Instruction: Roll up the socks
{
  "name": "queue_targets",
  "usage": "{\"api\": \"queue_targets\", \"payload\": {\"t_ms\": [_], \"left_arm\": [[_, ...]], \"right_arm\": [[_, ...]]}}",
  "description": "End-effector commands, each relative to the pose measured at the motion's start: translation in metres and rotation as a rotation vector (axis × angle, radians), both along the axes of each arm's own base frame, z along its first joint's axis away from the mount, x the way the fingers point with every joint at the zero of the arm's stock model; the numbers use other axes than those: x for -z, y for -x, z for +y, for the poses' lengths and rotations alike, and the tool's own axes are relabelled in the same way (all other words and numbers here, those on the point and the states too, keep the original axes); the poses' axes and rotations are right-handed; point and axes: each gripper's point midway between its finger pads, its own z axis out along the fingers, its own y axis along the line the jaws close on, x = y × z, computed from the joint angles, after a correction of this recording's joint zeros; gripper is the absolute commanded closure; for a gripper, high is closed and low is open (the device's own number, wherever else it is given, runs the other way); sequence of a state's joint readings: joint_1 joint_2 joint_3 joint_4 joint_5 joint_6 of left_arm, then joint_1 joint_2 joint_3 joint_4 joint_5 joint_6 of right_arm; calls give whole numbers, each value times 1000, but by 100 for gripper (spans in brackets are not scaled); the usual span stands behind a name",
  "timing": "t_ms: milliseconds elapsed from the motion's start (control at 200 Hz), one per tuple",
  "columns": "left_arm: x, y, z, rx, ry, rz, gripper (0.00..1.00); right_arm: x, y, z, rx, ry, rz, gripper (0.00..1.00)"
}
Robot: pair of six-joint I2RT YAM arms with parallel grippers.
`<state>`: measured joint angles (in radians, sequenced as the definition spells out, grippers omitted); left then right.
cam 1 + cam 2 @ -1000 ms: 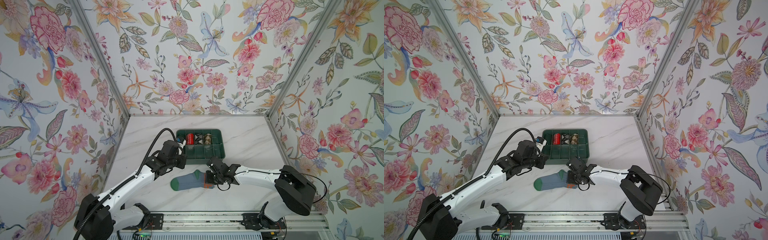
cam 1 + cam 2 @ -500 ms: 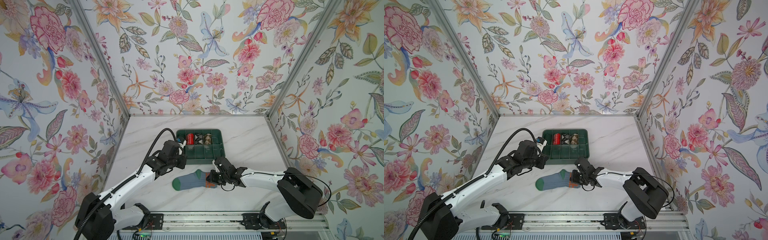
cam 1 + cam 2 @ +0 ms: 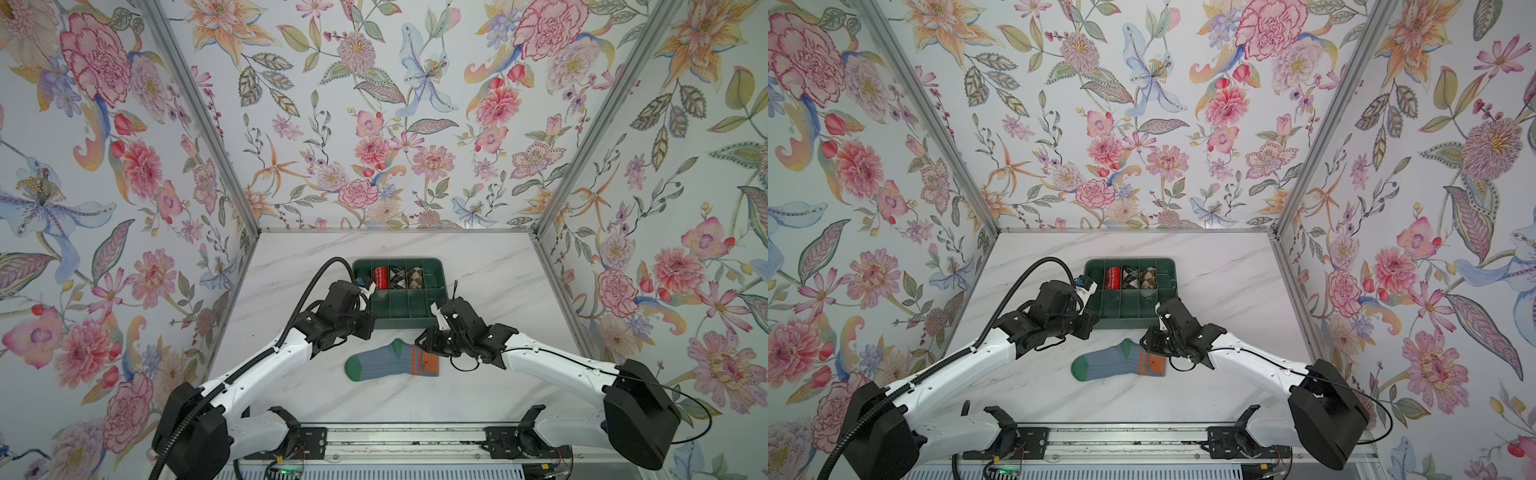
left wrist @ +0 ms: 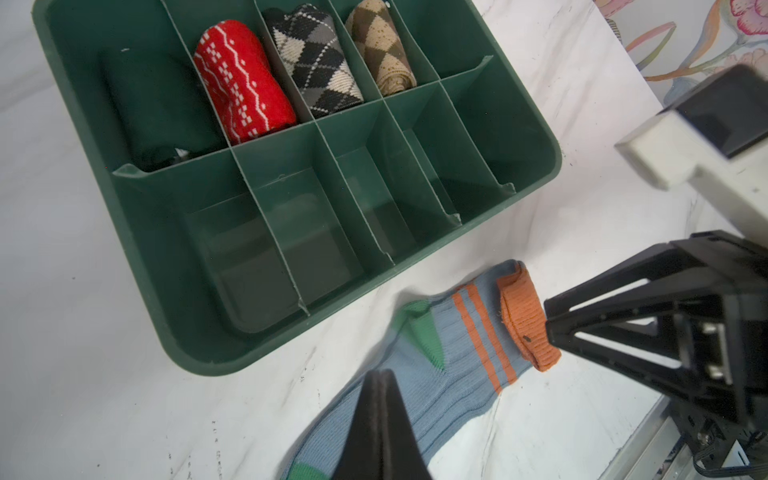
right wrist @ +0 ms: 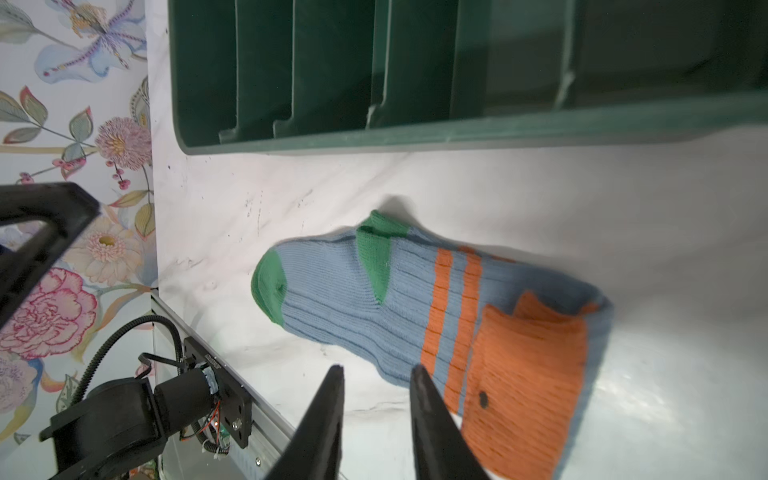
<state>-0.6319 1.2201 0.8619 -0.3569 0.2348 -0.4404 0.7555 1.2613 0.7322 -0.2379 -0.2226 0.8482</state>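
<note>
Left wrist: tray (image 4: 149,257), four sock rolls (image 4: 241,79)

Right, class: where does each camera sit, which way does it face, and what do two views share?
Both top views: high above the front rail, looking down on the marble table; both arms show.
Left wrist: behind the shut left gripper, facing green divider tray and socks.
Right wrist: behind the open right gripper, facing socks and tray.
Wrist views share the orange cuff.

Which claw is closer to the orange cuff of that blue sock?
Right. The right gripper hangs beside the orange cuff, jaws slightly apart; the left gripper, shut, is over the foot of the sock, farther off.
</note>
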Motion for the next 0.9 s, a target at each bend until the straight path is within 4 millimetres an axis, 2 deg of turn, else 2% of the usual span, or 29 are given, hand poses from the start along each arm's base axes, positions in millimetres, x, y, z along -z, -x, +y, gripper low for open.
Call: {"api": "queue_targets", "payload": {"t_ms": [0,70,145,300,455,621,811,826,896], "left_arm": [[-20,4,-25,100,30,-49,100],[-27,9,-39,155,32,-74,100],[-30,18,-56,228,35,-82,100],[-19,39,-85,370,24,-39,100],[-2,57,-110,458,16,-6,100],[13,73,-134,542,24,11,100],[22,78,-151,585,18,18,100],[34,78,-152,586,0,40,100],[44,79,-154,588,-8,58,100]], "right_arm": [[0,-1,-38,86,98,10,71],[1,0,-61,152,125,28,74],[11,4,-81,205,135,80,77],[31,22,-96,228,150,159,77],[43,33,-97,230,160,202,76],[50,36,-89,207,167,215,76],[55,33,-79,208,149,221,76],[55,32,-79,210,147,221,76],[57,37,-72,181,150,220,76]]}}
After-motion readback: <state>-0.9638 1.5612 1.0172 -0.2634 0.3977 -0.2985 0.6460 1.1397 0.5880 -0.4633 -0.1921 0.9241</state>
